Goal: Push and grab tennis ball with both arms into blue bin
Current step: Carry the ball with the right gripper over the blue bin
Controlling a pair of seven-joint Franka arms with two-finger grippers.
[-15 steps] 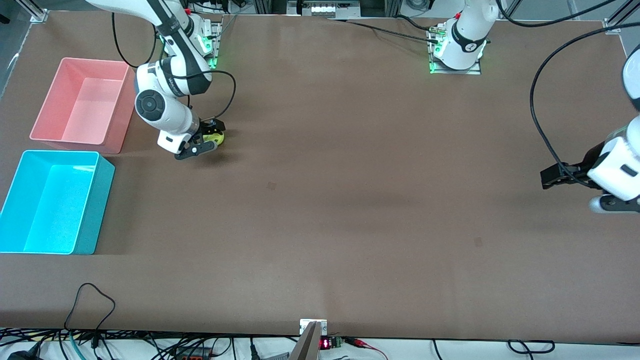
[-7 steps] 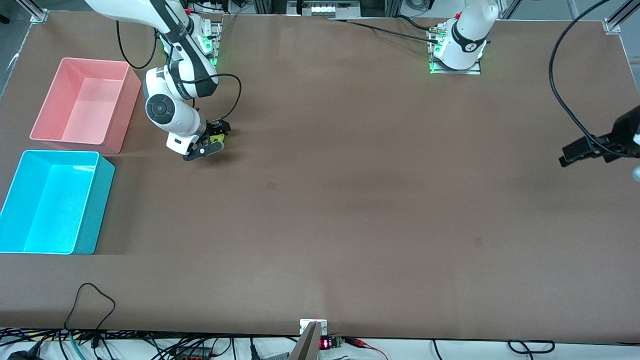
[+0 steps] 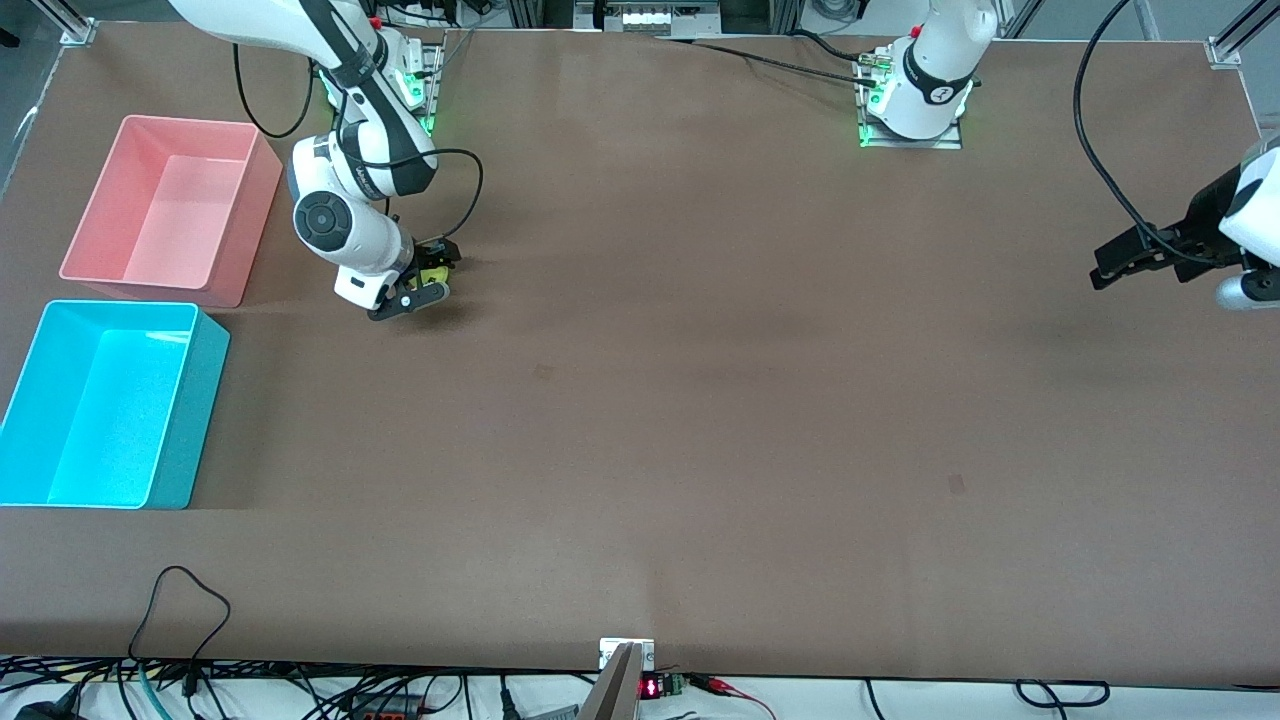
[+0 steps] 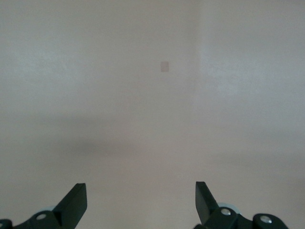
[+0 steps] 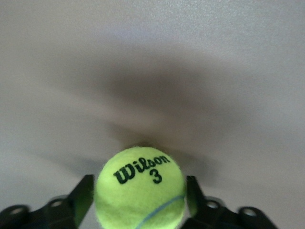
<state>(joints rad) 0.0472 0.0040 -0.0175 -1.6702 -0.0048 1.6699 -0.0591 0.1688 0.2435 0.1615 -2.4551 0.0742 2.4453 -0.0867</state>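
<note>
The yellow-green tennis ball (image 3: 433,272) with a dark Wilson 3 logo sits between the fingers of my right gripper (image 3: 424,279), which is closing on it low over the table, beside the pink tub. In the right wrist view the ball (image 5: 139,188) fills the gap of the gripper (image 5: 139,185), with a black finger (image 5: 85,192) on each side. The blue bin (image 3: 120,304) stands open and empty at the right arm's end, nearer the front camera than the pink tub. My left gripper (image 3: 1112,263) is open and empty over the left arm's end, with bare table between its fingers (image 4: 140,192).
The pink tub (image 3: 190,122) stands empty beside the right arm, farther from the camera than the blue bin. A black cable loop (image 3: 178,600) lies at the table's front edge. The arm bases (image 3: 910,110) stand along the back edge.
My open right gripper shifted a little toward the left arm's end, then began to close on the ball. My left arm swung its open gripper toward the back edge of the table.
</note>
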